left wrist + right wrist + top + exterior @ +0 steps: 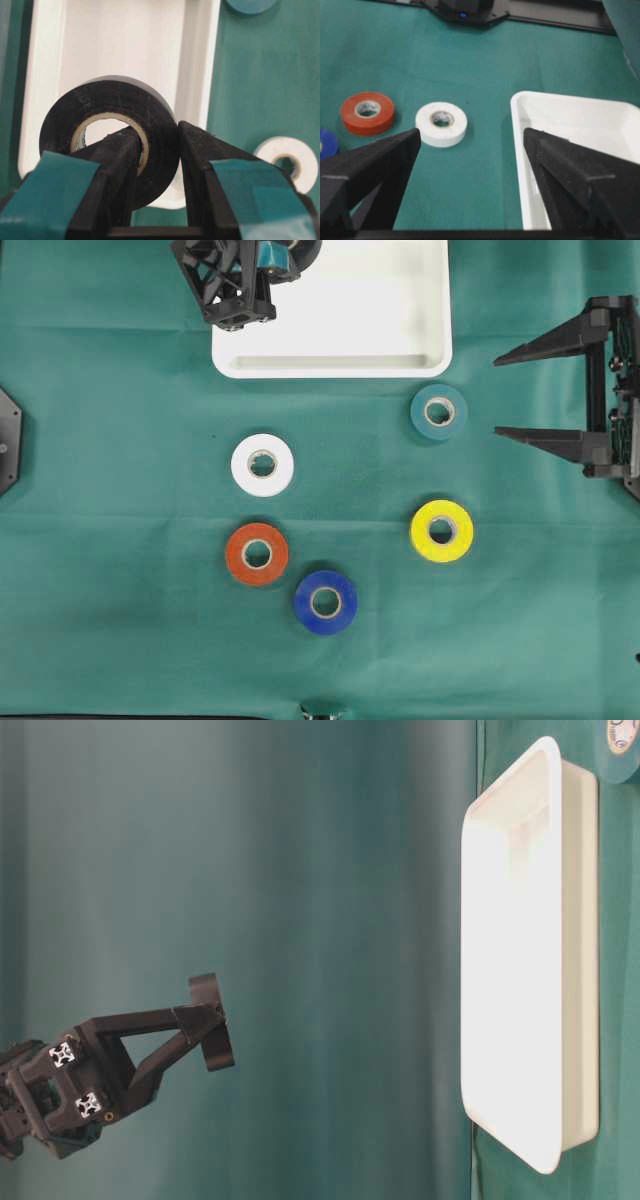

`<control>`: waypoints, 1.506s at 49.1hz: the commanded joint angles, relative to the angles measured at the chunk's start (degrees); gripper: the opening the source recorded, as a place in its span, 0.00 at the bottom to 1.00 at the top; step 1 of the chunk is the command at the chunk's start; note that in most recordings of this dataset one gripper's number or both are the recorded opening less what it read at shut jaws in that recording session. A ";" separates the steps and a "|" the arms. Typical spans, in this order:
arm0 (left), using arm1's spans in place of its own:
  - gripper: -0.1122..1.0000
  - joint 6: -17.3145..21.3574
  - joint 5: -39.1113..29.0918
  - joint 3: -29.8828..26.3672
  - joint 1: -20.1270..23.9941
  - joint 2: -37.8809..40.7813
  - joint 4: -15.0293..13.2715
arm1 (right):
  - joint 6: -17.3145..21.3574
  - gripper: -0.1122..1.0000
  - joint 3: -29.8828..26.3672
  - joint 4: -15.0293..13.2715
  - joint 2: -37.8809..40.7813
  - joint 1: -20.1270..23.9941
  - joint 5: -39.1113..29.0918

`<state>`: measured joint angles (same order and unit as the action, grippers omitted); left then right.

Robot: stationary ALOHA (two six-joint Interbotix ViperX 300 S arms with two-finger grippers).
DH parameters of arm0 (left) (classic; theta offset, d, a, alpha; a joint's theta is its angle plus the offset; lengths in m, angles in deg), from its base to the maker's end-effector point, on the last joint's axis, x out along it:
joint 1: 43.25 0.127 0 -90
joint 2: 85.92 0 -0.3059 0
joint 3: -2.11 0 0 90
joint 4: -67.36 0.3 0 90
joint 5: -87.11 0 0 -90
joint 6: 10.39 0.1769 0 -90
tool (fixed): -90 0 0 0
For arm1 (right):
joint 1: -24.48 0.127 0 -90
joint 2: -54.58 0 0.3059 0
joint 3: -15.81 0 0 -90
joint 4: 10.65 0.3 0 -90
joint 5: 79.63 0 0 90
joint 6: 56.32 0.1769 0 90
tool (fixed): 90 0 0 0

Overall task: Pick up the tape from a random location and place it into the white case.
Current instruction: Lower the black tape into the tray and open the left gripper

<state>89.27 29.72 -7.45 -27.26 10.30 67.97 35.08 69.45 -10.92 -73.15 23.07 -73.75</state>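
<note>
From above, left gripper (262, 265) hangs over the white case's (330, 365) corner, and its arm hides part of what it carries. Its own camera shows it squeezed on a black tape (107, 145), one finger through the hole so the roll stays up, case below. Right gripper (470, 150) waits wide open, holding nothing.

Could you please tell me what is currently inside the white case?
No tape shows on the visible floor of the white case. The left pincer holds a black tape roll above it, and in the overhead view that arm hides the case's left end.
</note>
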 commanded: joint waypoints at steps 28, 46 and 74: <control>0.28 0.26 14.06 9.40 1.32 -0.35 0.09 | 0.09 0.93 -1.41 0.00 0.26 0.00 0.18; 0.28 0.53 19.42 12.39 2.37 10.72 -0.09 | 0.09 0.93 -1.41 0.00 1.32 -0.09 0.44; 0.28 0.26 26.10 12.39 4.39 17.05 -0.26 | 0.09 0.93 -1.23 0.00 2.72 -0.09 0.44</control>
<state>89.45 55.29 6.00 -23.13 27.79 67.88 35.08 69.45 -10.92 -70.86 23.07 -73.83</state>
